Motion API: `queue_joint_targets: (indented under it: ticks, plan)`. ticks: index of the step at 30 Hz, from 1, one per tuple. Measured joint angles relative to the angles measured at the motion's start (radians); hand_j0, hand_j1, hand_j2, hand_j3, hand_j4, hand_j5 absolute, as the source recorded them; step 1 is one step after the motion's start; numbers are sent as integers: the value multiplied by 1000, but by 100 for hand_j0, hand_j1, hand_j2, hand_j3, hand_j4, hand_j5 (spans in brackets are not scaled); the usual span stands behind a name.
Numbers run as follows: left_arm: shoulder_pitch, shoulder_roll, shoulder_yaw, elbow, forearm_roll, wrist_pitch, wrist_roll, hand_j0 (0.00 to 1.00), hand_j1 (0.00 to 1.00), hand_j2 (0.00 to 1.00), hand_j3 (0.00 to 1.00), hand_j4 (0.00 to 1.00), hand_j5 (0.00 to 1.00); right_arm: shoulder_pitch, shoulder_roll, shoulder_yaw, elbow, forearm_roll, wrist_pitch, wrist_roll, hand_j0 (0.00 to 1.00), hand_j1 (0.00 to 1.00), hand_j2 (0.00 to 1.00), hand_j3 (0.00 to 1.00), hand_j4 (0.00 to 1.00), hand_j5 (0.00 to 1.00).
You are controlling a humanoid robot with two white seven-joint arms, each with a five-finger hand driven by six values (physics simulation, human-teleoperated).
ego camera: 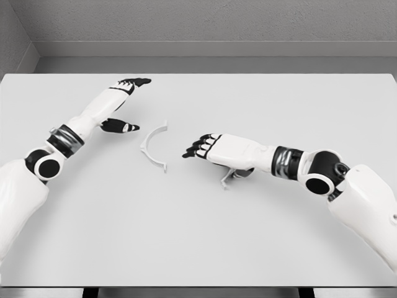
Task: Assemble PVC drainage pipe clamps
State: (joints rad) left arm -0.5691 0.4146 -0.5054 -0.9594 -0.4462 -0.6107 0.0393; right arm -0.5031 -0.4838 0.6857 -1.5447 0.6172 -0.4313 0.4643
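While both arms reach over the white desk [198, 236], the left robot hand [124, 102] stands wide open, fingers stretched toward 1 o'clock and thumb splayed toward 3 o'clock, holding nothing. At its 4 o'clock a curved white clamp half [155, 146] lies flat on the desk, apart from both hands. The right robot hand [205, 148], fingers extended toward 9 o'clock, holds the other clamp half near the first. This second small white piece [228, 178] is partly hidden beneath the right hand.

Curved clamp half [154, 146] lies on the table [198, 236] between both hands.
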Motion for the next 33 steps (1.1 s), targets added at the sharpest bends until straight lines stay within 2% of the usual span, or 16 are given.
queue_joint_targets:
  ticks: [33]
  plan:
    - [-5, -7, -3, 26, 0, 0, 0, 100, 100, 100, 100, 100, 100, -95, 122, 60, 49, 34, 51, 22, 100, 100, 100, 100, 100, 100]
